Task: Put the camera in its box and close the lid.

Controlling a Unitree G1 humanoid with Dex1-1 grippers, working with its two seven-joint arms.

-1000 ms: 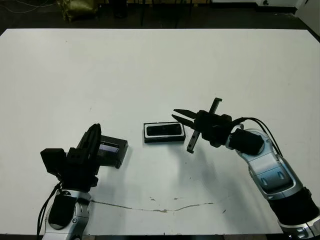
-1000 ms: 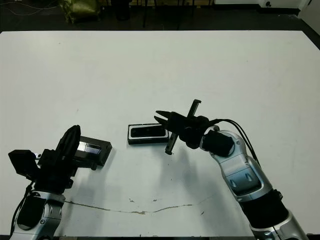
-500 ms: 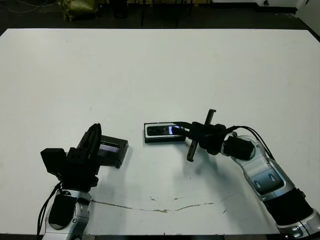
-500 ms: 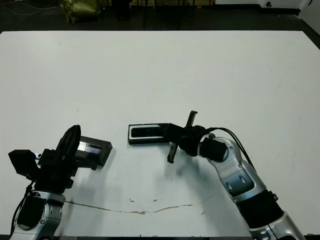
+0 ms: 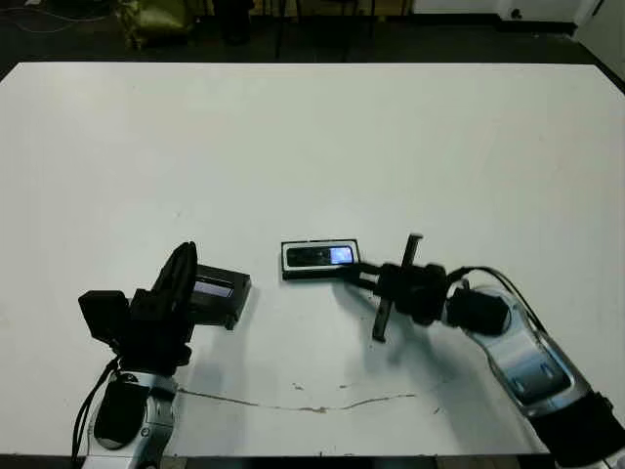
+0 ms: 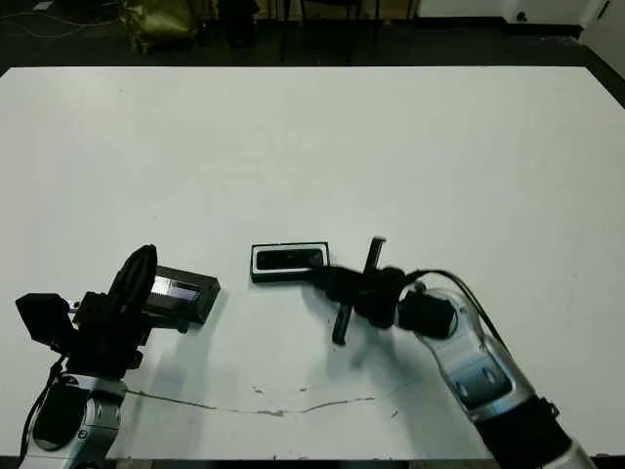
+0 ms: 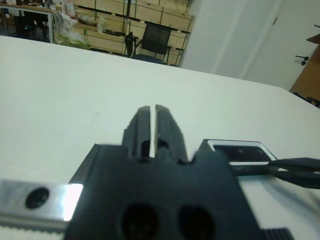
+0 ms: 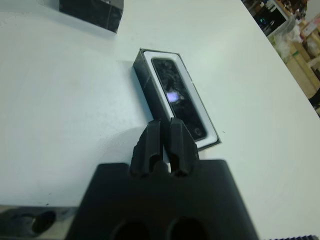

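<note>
Camera (image 8: 179, 96) already lying in box (image 5: 319, 259) mid-tabletop (image 5: 391, 137); lid (image 5: 217, 293), likely light, rigid and slick, best pinched across long edges beside closed left gripper (image 7: 152, 116), right gripper (image 8: 166, 136) closed, empty.

Black camera (image 8: 178, 95) lies flat inside white-lined box (image 5: 289, 258); lid (image 5: 221, 290) apart.

No readable text, label, brand, number or sign appeared anywhere: neither on the slim glossy black camera bar (image 8: 178, 97) nor on its white-lined shallow black box (image 8: 146, 83).
</note>
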